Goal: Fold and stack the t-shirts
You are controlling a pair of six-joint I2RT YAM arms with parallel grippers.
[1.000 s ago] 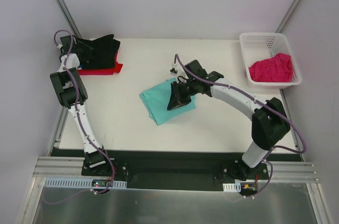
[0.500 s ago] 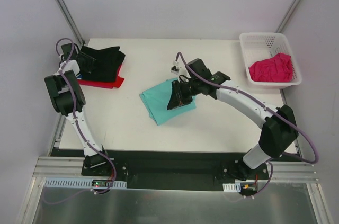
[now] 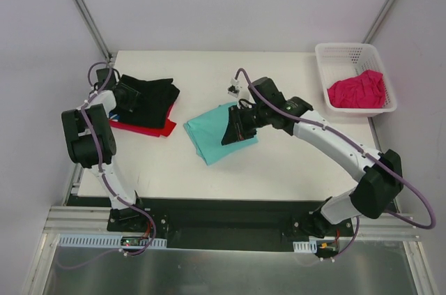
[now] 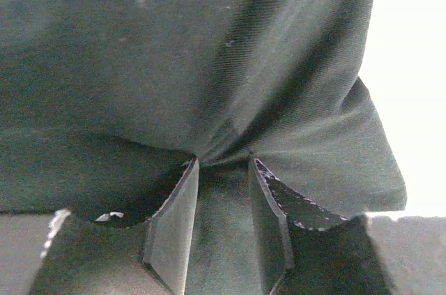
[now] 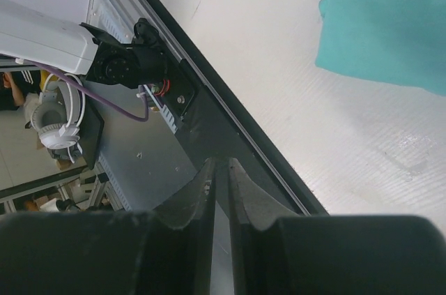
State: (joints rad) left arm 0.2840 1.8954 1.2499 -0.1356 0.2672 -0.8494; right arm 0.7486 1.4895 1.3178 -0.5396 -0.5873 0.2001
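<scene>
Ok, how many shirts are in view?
4: black shirt lying on red shirt at far left, teal shirt in the middle, pink shirt in the basket at right. Others may hide beneath.

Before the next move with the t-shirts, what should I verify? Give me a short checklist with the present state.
1. The left fingers grip the black t-shirt: ok, cloth bunches between them.
2. The black t-shirt lies on the red t-shirt: ok.
3. The right fingers are empty: ok, shut on nothing.
4. The teal t-shirt is folded flat: cannot tell, partly hidden.
5. The pink t-shirt is folded: not ok, crumpled in the white basket.
</scene>
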